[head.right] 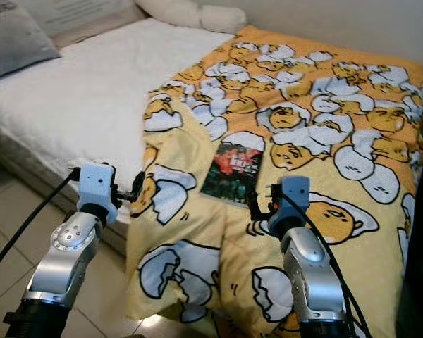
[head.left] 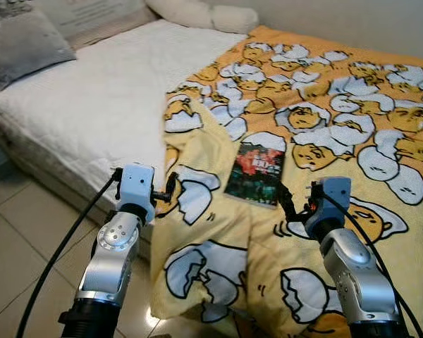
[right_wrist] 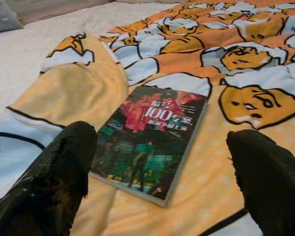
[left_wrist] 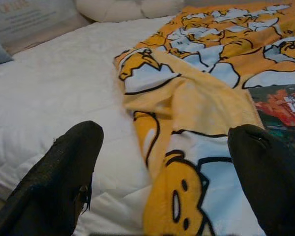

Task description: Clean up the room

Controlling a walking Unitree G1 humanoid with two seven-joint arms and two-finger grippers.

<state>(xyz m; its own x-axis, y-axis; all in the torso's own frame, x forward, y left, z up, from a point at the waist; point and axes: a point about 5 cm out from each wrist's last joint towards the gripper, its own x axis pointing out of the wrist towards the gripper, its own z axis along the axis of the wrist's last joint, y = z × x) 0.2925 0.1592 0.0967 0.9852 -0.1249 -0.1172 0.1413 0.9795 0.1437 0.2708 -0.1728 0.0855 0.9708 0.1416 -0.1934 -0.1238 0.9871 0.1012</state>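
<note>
Right wrist view shows the right gripper [right_wrist: 157,187] with fingers spread wide before the book [right_wrist: 150,137], which lies flat on the yellow blanket [head.left: 338,105] at 12 o'clock, so one finger should slide under its near edge, while the left gripper [head.left: 170,190] hovers spread at the blanket's 9 o'clock fold.

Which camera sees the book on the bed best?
The right wrist view: the book lies close and whole between the open right tool's fingers, cover readable. Both eye views show it small on the yellow blanket; the left wrist view catches just a corner.

A home bedroom: bed [head.left: 92,105], pillows [head.left: 197,13], blanket [head.left: 324,105].
</note>
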